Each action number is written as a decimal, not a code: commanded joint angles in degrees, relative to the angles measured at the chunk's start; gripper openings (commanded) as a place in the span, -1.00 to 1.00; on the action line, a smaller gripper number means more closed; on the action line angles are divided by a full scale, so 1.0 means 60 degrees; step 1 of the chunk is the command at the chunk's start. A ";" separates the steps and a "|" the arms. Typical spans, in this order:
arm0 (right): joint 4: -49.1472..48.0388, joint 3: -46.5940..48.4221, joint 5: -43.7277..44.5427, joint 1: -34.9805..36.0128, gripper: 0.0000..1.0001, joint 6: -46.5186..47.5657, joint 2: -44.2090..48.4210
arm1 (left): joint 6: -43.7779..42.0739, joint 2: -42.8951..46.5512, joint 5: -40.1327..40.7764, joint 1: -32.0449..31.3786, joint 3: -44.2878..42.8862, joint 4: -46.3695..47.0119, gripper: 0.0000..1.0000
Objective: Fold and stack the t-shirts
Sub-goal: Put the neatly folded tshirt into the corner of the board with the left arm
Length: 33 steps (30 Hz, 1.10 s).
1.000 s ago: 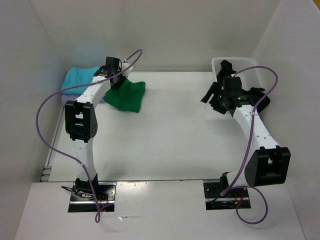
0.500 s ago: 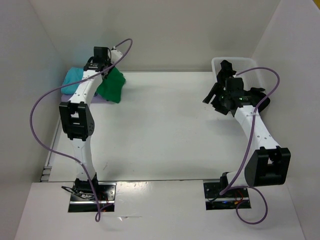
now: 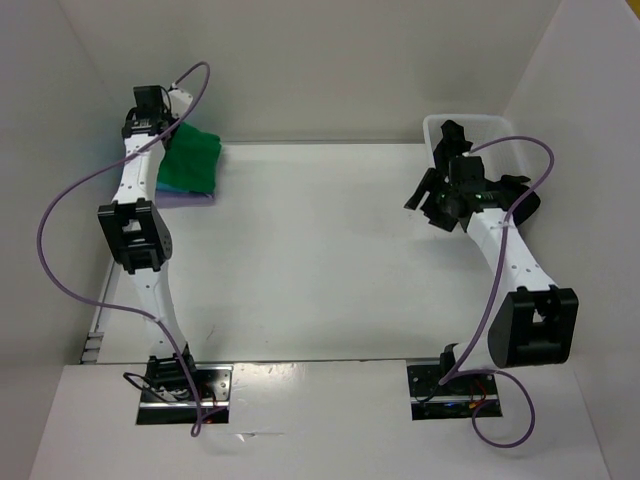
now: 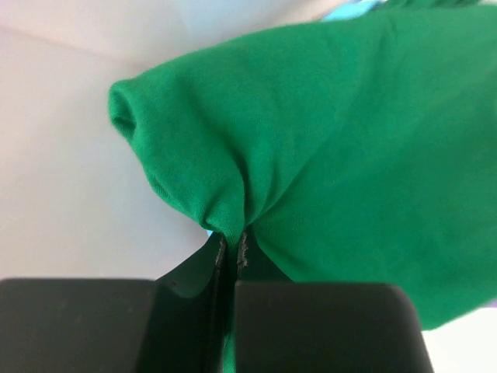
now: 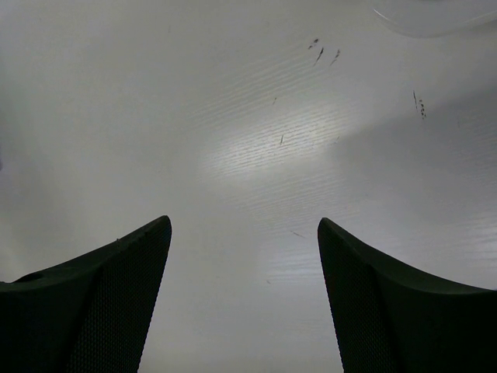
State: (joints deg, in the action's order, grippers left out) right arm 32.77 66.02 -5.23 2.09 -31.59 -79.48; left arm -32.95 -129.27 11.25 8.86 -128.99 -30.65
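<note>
The bright green t-shirt (image 3: 192, 160) lies folded on the stack at the far left back corner and fills the left wrist view (image 4: 349, 155). My left gripper (image 3: 160, 128) (image 4: 231, 241) is shut on a pinched edge of it. Under the green shirt a lavender t-shirt (image 3: 188, 199) shows as a strip along the near edge. A sliver of the turquoise t-shirt (image 4: 351, 9) peeks out beyond the green. My right gripper (image 3: 428, 205) (image 5: 245, 221) hangs open over bare table at the right, holding nothing. I cannot pick out the black t-shirt.
A white plastic bin (image 3: 480, 124) stands at the back right, partly behind the right arm. White walls close in the table at the left, back and right. Purple cables loop off both arms.
My left arm has swung left and back, carrying the green shirt from beside the stack onto it, so the turquoise shirt is now covered. The right arm has barely moved.
</note>
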 commanded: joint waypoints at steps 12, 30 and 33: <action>0.0324 0.0701 -0.0022 0.0033 0.70 0.0285 -0.0610 | 0.0833 -0.3588 0.0541 0.1379 -0.5244 -0.2153 -0.36; 0.0895 0.0993 0.0328 0.0033 0.80 0.0563 0.0034 | 0.1668 -0.2864 -0.4374 0.1717 -0.8399 -0.5855 0.35; 0.1363 0.1388 0.1161 0.0033 0.90 0.0651 0.0239 | 0.1319 -0.1719 -0.7879 0.1716 -0.8399 -0.7058 0.44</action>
State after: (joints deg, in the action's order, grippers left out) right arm 38.30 69.58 -3.68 2.11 -29.43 -81.30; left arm -25.19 -152.33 -9.61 19.86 -177.60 -64.79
